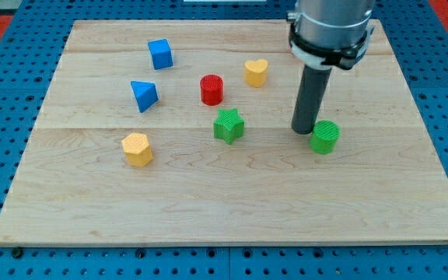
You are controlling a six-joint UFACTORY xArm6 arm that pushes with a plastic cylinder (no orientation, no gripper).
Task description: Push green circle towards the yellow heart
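Right of centre, the green circle (325,137) — a short ribbed cylinder — is seen just beside my tip (304,130), at its lower right; the yellow heart (256,72) is set well apart, upper left.

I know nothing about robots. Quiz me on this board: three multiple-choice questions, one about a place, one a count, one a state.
1. Where is my tip relative to the green circle?
A. just at its left in the view
B. far below it
C. beside the blue cube

2. How many green blocks are there?
A. one
B. two
C. four

3. The yellow heart and green circle are:
A. stacked
B. touching
C. apart

Answers:
1 A, the rod ends close beside the circle's left edge.
2 B, the circle and the green star.
3 C, bare board lies between them.
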